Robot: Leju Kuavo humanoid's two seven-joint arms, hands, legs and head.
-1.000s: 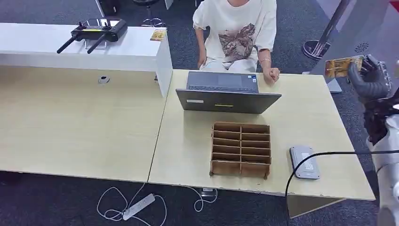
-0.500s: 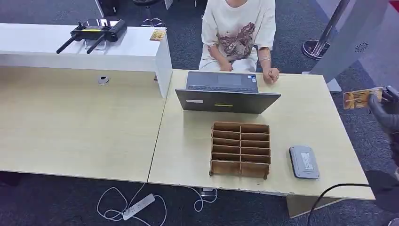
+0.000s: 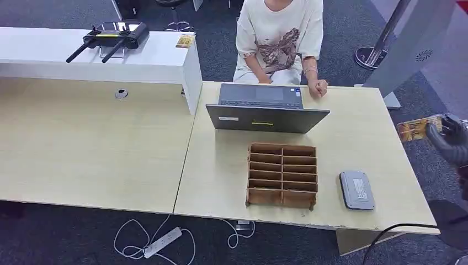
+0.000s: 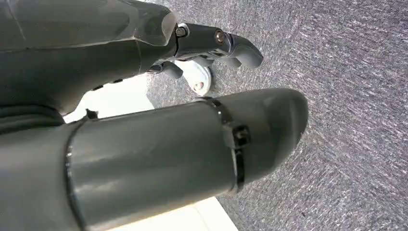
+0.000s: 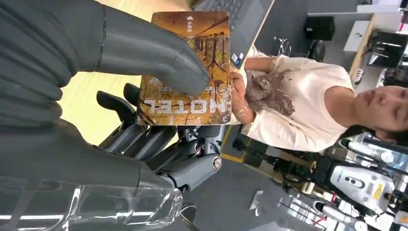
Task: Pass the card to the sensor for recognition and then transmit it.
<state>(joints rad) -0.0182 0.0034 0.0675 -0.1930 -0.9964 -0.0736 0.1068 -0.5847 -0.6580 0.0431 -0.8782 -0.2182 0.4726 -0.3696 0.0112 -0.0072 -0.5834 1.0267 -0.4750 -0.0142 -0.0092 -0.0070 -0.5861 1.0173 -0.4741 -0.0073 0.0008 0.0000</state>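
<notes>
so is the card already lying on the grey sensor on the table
No, the hotel card is held in the right hand out past the table's right edge, well apart from the grey sensor.

Bright even indoor light, soft shadows; wrist views blurred close up.

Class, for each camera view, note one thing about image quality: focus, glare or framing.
Head view: evenly lit and sharp, but the right hand with the hotel card sits at the frame's edge. Right wrist view: card print crisp, a glare patch on the hand's clear cover. Left wrist view: the left hand looms close with soft sheen; carpet texture sharp.
</notes>
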